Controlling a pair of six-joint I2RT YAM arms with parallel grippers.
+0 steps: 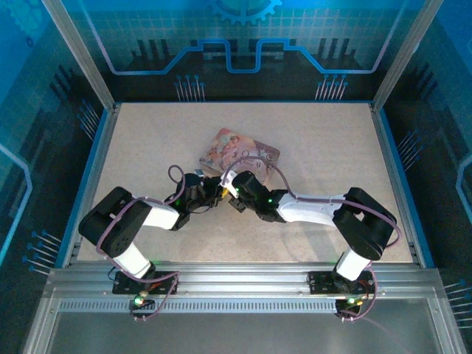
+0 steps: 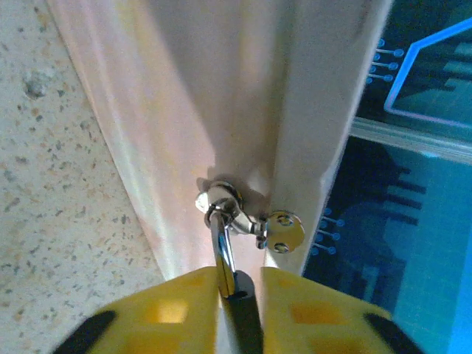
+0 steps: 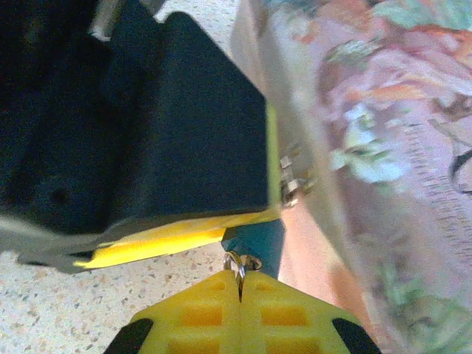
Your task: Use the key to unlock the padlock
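Left jaws narrowly pinch the tiny dark-blue padlock [image 3: 255,240]; right jaws, closed on the thin dark key [image 3: 240,284], aim it leftward, right against the padlock's body.

The padlock [image 3: 254,240] is hooking its thin silvery shackle through the tin's hasp [image 2: 218,198], and its small bluish body is sitting between the pads of my left pincer [image 2: 240,274]. The key [image 3: 237,267], a thin dark sliver, is standing edge-on, pinched in my right pincer [image 3: 240,279] and meeting the body's near end.
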